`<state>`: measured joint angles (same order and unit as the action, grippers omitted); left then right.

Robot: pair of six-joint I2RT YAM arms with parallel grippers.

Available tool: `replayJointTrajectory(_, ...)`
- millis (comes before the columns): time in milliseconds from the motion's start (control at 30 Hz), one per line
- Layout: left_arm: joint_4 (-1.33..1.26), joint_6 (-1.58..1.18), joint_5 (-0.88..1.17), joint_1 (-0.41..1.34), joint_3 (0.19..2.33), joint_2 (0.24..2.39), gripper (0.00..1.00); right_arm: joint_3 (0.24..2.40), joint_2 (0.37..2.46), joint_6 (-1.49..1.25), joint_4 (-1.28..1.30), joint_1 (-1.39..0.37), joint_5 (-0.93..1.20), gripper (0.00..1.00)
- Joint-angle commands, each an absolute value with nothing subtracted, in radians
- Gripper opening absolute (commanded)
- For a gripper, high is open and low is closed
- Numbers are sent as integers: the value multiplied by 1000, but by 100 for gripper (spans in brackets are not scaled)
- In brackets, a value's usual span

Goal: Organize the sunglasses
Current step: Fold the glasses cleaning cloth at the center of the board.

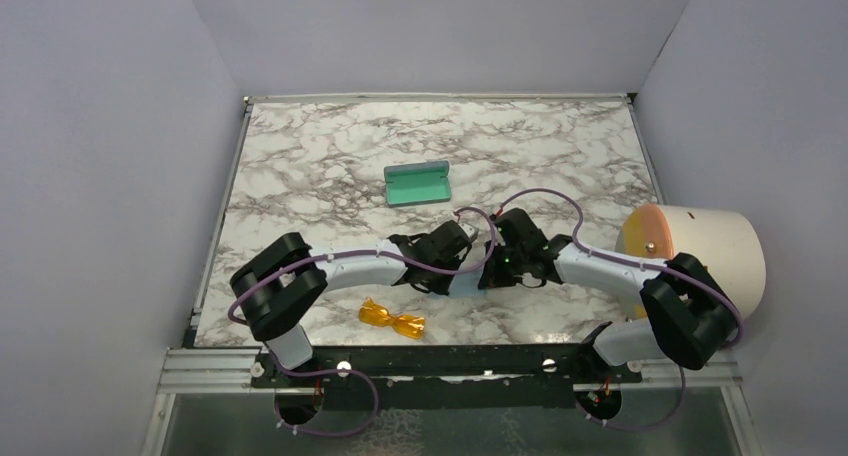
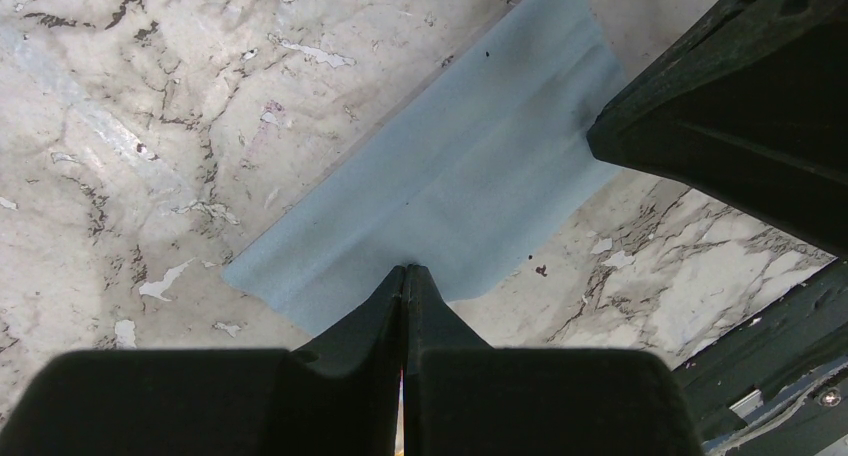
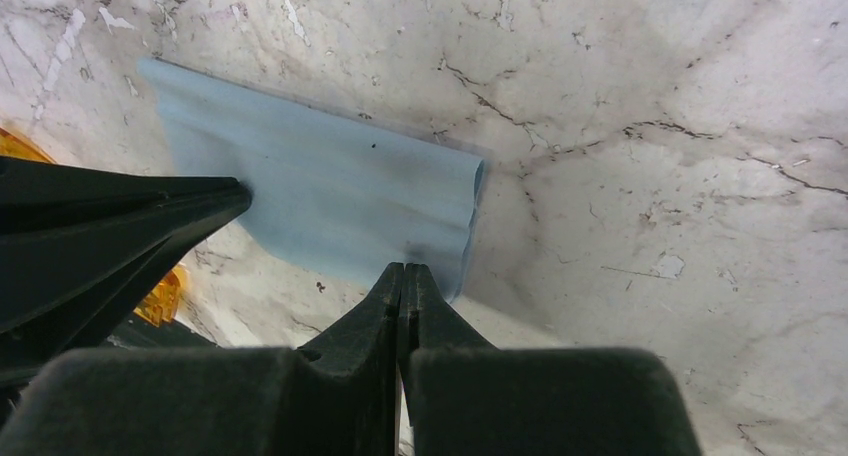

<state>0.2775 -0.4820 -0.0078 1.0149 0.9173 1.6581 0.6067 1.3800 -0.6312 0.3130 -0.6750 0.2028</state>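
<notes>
The orange-amber sunglasses (image 1: 392, 319) lie folded on the marble near the front edge; a bit of them shows in the right wrist view (image 3: 160, 296). The blue-grey case (image 1: 417, 184) lies open at mid-table, teal inside up. A light blue cloth (image 2: 450, 176) stretches between my two grippers and is partly hidden under them in the top view. My left gripper (image 2: 407, 269) is shut on one edge of the cloth. My right gripper (image 3: 405, 267) is shut on the opposite, folded-over edge (image 3: 330, 196). The two grippers are a little way apart in front of the case.
A large cream cylinder with an orange end (image 1: 700, 246) stands at the table's right edge beside the right arm. Grey walls close in the left, back and right sides. The black rail (image 1: 450, 361) runs along the front.
</notes>
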Motion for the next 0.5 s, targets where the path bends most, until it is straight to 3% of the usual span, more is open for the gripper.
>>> replayJointTrajectory(0, 298, -480, 7, 1017, 904, 1635, 4, 604, 1385, -626, 308, -681, 208, 1)
replayJointTrajectory(467, 416, -479, -25, 1018, 892, 1576, 6, 575, 1387, -629, 278, -683, 209, 1)
